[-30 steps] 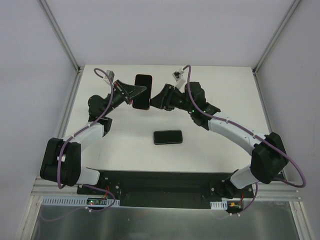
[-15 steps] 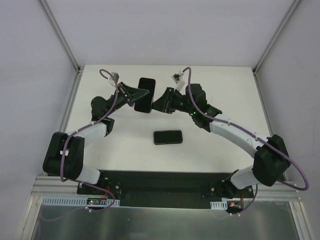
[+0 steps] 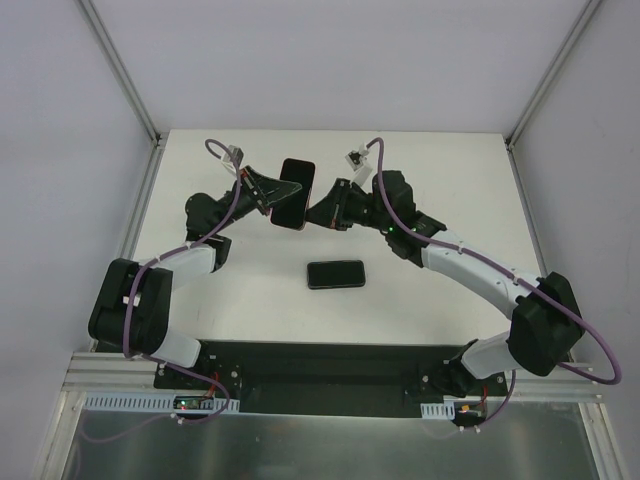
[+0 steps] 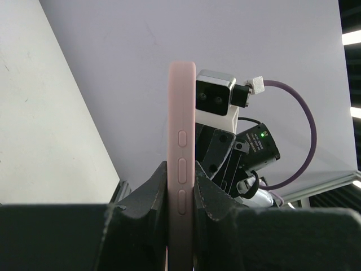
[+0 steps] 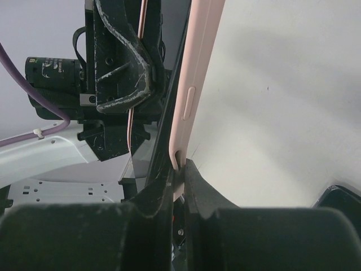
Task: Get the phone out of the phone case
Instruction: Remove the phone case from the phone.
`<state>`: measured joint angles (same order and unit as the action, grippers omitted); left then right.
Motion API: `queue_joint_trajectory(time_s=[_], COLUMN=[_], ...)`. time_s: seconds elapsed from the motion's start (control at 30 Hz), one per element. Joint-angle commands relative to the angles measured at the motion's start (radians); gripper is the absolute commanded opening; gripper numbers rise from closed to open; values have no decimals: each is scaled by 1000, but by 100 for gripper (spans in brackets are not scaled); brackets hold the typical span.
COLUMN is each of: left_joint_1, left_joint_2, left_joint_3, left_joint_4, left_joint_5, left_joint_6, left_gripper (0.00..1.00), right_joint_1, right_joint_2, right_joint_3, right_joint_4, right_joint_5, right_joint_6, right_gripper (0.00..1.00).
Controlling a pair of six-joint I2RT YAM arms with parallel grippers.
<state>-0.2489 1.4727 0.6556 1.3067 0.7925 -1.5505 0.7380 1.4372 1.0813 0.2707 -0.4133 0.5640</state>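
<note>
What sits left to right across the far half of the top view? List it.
left gripper → cased phone → right gripper

Both arms curl in over the table (image 3: 260, 300). The left gripper (image 3: 276, 192) clamps the pink-edged case (image 3: 298, 175) from its left side, and the right gripper (image 3: 318, 213) pinches its near right corner. A black phone (image 3: 336, 273) lies flat, nearer the bases.
</note>
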Motion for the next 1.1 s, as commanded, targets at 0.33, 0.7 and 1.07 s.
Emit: queue_joint_trajectory(time_s=[0.33,0.7,1.07], left_joint_1=[-127,-133,-133], left_joint_2=[46,35,18], left_joint_3=[12,4,58], left_joint_4=[-41,-95,-303], left_joint_5=[175,178,171], left_joint_6=[101,141,296], left_gripper=[0,0,40], right_joint_1=[47,47,46], right_joint_2=[-1,-35,-112], right_joint_3=[134,138,114], right_joint_4=[360,244,-114], right_joint_5=[-61,2,166], right_joint_6=[23,-10,-127], right_gripper=[28,1,1])
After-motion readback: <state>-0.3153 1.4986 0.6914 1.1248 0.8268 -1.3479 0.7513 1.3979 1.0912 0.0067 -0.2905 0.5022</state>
